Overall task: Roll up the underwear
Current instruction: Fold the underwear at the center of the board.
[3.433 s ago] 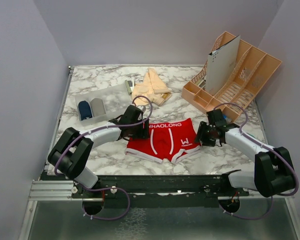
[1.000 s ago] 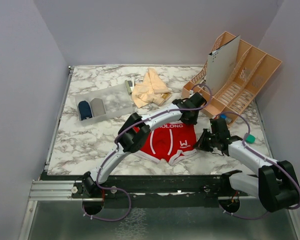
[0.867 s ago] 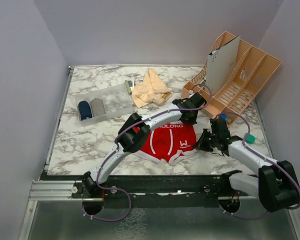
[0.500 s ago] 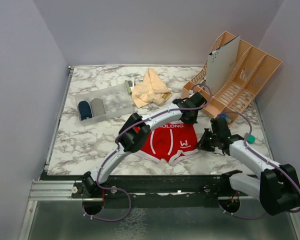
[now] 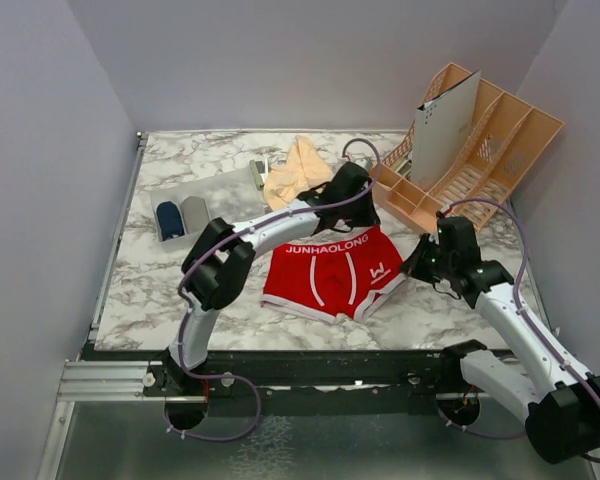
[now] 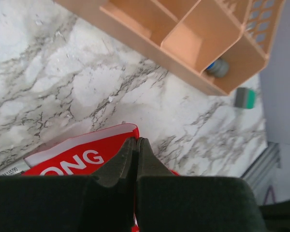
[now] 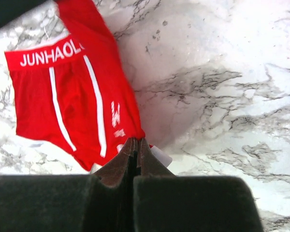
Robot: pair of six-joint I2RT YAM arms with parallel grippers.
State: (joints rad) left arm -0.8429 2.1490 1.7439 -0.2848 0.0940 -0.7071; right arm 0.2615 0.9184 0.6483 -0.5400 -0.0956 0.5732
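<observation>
Two grippers are pressed shut on cloth. The left gripper [image 6: 135, 144] nips the far right corner of the waistband, and the right gripper [image 7: 137, 145] nips the right leg hem, just beside its white trim [image 7: 160, 157]. Between them they hold the whole right edge of the red underwear [image 5: 330, 272]. That edge looks slightly raised off the table [image 5: 170, 290], while the rest lies flat near the front middle.

The step in hand is probably folding this right edge over towards the left, to narrow the piece before rolling. To do it well:
- Both arms should travel together at one height and one pace, so the held edge stays straight and lightly taut.
- The edge should come down parallel to the white side stripes.
- Neither pinch should let go until the flap lies flat; a slack corner would bunch and spoil the roll.

The underwear lies face up, waistband towards the far side and legs towards the arms. Its long axis runs left to right along the waistband, tilted a little. The peach pile [image 5: 298, 172] sits well behind it, and the rack [image 5: 480, 150] is at the far right.
</observation>
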